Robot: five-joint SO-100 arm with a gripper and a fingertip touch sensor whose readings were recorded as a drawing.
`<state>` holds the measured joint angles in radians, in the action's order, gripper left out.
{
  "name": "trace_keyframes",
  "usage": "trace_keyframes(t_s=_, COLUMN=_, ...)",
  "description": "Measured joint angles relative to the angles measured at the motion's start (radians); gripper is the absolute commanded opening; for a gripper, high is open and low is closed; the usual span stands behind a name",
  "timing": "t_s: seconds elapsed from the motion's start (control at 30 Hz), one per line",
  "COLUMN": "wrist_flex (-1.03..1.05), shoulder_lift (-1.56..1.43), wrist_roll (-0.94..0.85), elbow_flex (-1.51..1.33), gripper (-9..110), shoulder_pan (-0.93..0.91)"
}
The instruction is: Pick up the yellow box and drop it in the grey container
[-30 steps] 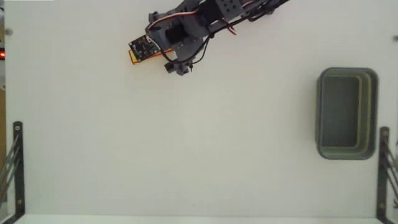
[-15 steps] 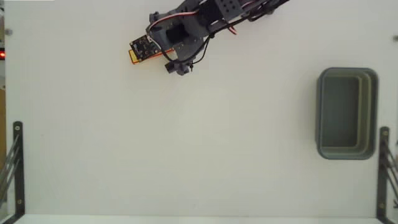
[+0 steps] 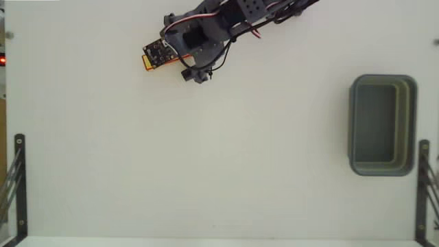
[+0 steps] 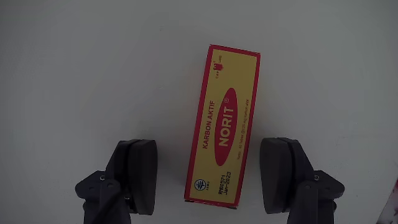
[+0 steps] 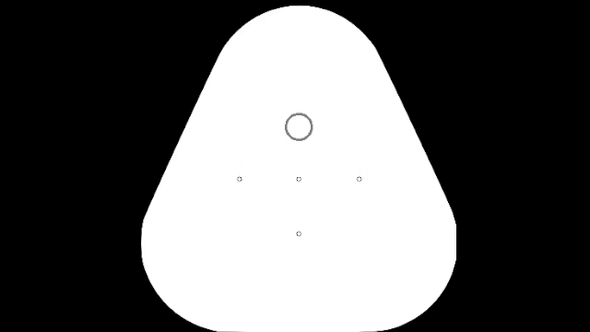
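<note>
The yellow box [image 4: 224, 124] lies flat on the white table, red-edged with a red oval label. In the wrist view its near end sits between the two dark fingers [image 4: 137, 177] of my gripper [image 4: 210, 175], which is open, with a gap on each side of the box. In the fixed view the gripper [image 3: 159, 55] hangs over the box at the top left, and only the yellow end and an orange edge of the yellow box [image 3: 146, 62] show from under it. The grey container [image 3: 383, 79] stands far off at the right edge of the table with nothing inside.
The arm [image 3: 233, 17] comes in from the top of the fixed view. Black metal brackets stand at the lower left [image 3: 19, 185] and lower right [image 3: 424, 189], the right one just beside the container. White tabletop stretches between the box and the container.
</note>
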<state>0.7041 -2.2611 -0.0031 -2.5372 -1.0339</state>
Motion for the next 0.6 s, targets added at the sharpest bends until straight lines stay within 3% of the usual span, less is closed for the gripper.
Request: trace_keyframes(t_s=0.6, wrist_flex=0.0, shoulder_lift=0.0, wrist_roll=-0.002, elbow_flex=0.0, gripper=104, shoulder_pan=0.0)
